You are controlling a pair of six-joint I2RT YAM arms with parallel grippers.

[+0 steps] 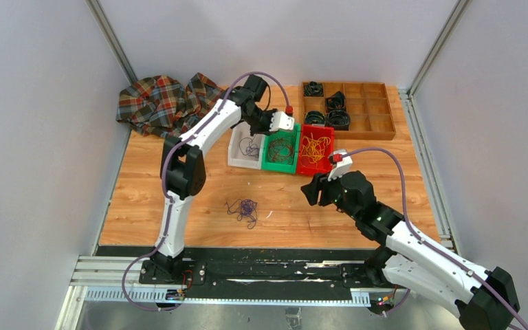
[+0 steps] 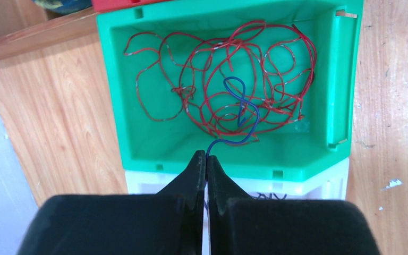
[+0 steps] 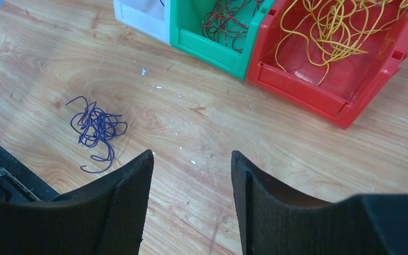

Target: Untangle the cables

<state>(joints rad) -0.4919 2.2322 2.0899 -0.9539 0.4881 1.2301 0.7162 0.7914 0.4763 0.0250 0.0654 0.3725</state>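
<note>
My left gripper (image 1: 273, 129) (image 2: 206, 157) is shut on one end of a purple cable (image 2: 241, 112). The cable hangs from the fingertips into the green bin (image 2: 111, 79) (image 1: 269, 165), over the dark red-brown cables (image 2: 218, 79) lying there. A small purple tangle (image 1: 244, 208) (image 3: 96, 127) lies on the table in front of the bins. Yellow cables (image 1: 314, 146) (image 3: 340, 26) fill the red bin (image 1: 314, 170). The white bin (image 1: 237, 157) holds purple cables (image 1: 249, 146). My right gripper (image 1: 311, 189) (image 3: 191, 156) is open and empty above bare wood, to the right of the tangle.
A plaid cloth (image 1: 165, 103) lies at the back left. A wooden compartment tray (image 1: 375, 124) at the back right holds black coiled cords (image 1: 337, 117). The three bins stand side by side in the middle back.
</note>
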